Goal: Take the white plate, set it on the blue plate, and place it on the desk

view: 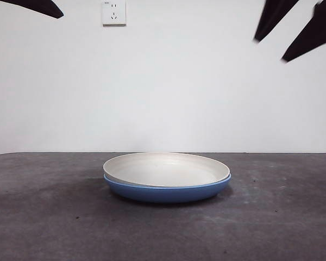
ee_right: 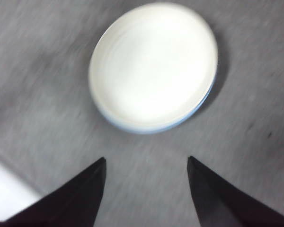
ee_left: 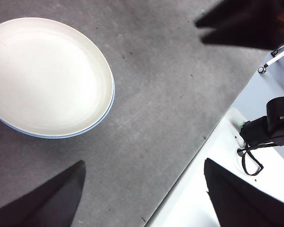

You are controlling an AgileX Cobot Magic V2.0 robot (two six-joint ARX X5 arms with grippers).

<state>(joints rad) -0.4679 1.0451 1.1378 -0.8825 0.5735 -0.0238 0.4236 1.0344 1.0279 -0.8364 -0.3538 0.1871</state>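
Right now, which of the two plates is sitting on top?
The white plate is on top. It rests nested inside the blue plate, which sits directly on the desk with only its rim showing around it.

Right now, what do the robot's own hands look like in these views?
Both are plain matte black. The left hand has two broad, tapering wedge-shaped jaws with no markings visible. The right hand looks the same, though its picture is blurred. In the front view only dark pointed tips show at the top corners. No cables show on either hand.
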